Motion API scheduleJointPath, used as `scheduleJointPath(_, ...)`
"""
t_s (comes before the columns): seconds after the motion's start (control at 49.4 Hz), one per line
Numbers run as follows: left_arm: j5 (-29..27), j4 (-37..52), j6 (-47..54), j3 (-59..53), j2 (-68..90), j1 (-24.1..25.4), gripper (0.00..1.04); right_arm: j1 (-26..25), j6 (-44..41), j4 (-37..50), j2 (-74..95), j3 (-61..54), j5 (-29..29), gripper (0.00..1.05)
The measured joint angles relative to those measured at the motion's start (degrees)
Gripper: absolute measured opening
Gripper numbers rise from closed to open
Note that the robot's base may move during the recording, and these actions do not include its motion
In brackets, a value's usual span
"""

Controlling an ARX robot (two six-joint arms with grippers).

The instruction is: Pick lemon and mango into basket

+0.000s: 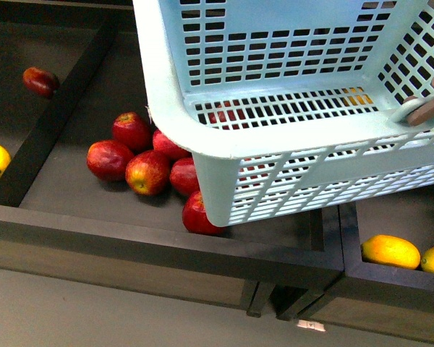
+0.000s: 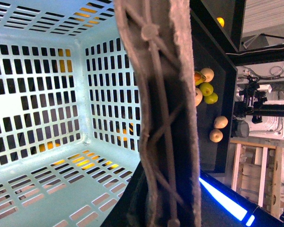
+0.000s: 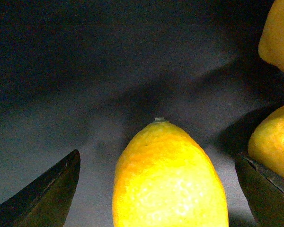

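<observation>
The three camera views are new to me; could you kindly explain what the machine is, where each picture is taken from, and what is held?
It is a robot with two arms, each ending in a gripper. The front view looks out from its body: a light aqua basket sits above a dark tray of red apples, with what is likely the mango in the next compartment. The left wrist view looks into the basket past its brown handle; no fruit shows inside, and the left gripper holds the handle. The right wrist view shows the right gripper open, its fingers either side of what looks like the lemon, not touching it.
</observation>
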Motion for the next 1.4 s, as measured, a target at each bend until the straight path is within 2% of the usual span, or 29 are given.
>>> scheduleJointPath(0.142,0.0,0.0,0.0,0.0,0.0,0.0,0.06,-0.2,-0.2,0.0,0.2,0.0,-0.1,0.96)
scheduleJointPath(0.203,0.0,0.0,0.0,0.0,0.0,0.0,0.06,-0.2,-0.2,0.0,0.2,0.0,-0.1,0.92)
scheduleJointPath(0.405,0.0,0.0,0.0,0.0,0.0,0.0,0.06,-0.3,-0.4,0.0,0.2,0.0,-0.7,0.65)
scheduleJointPath(0.446,0.0,0.0,0.0,0.0,0.0,0.0,0.06,-0.3,-0.5,0.0,0.2,0.0,-0.9,0.56)
scheduleJointPath(0.506,0.0,0.0,0.0,0.0,0.0,0.0,0.06,-0.4,-0.5,0.0,0.2,-0.1,-1.1,0.50)
scheduleJointPath(0.952,0.0,0.0,0.0,0.0,0.0,0.0,0.06,-2.6,0.5,2.1,-4.5,-7.1,-4.6,0.49)
scheduleJointPath(1.175,0.0,0.0,0.0,0.0,0.0,0.0,0.06,-4.7,2.7,4.8,-21.7,-16.0,-13.4,0.49)
scheduleJointPath(1.398,0.0,0.0,0.0,0.0,0.0,0.0,0.06,-5.8,3.7,4.0,-38.5,-22.4,-18.3,0.49)
